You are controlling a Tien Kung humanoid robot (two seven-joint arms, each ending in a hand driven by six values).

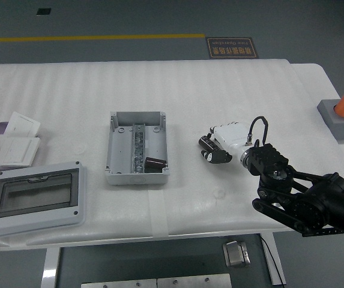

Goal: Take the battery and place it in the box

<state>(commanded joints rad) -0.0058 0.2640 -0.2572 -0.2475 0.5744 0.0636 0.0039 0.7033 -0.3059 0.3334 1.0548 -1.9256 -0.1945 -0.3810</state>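
Reaching in from the right, the right robot hand (pixel 218 146) is seen with its fingers curled narrowly around the battery (pixel 207 146), a dark cylinder lying at the hand's left side, just above or on the white surface (pixel 220 90). Whether the battery is already lifted clear cannot be told from this view. The box (pixel 137 147), an open grey enclosure, lies to the left of the held battery, near but apart from it, so the coming move is judged to be a leftward carry across the gap. The battery's long axis appears to run diagonally, from back left to front right, and most of it is in view between the fingers and thumb. A second dark cylinder (pixel 155 163) is already seen inside the box, near its front wall. No left arm is shown, so only the right arm is placed for the work. The palm side and the fingertip contact are hidden.
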